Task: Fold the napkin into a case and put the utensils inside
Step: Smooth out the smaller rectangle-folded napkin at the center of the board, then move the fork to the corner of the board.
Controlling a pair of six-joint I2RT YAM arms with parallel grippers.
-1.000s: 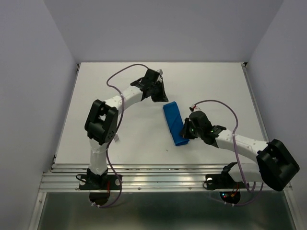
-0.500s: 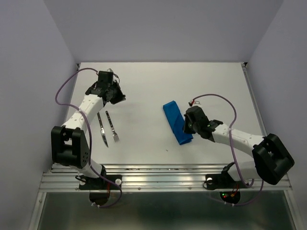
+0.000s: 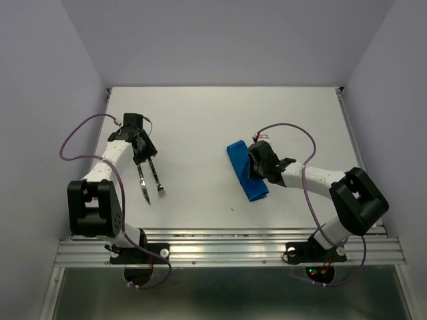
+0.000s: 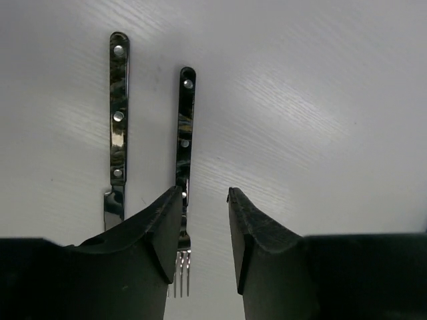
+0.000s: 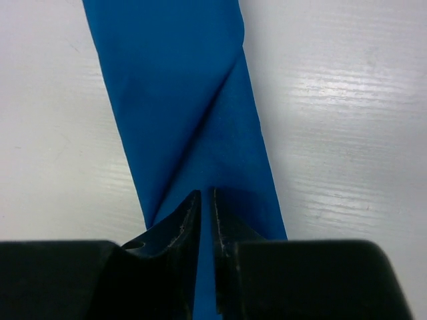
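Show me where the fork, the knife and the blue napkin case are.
fork (image 4: 186, 113): left wrist view, middle of its handle.
knife (image 4: 118, 117): left wrist view, middle rivet of its handle.
case (image 5: 167, 80): right wrist view, flat cloth above the diagonal crease.

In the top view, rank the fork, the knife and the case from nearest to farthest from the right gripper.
From the right gripper:
1. case, right at its fingertips.
2. fork, far off on the left side.
3. knife, just left of the fork, so slightly farther.
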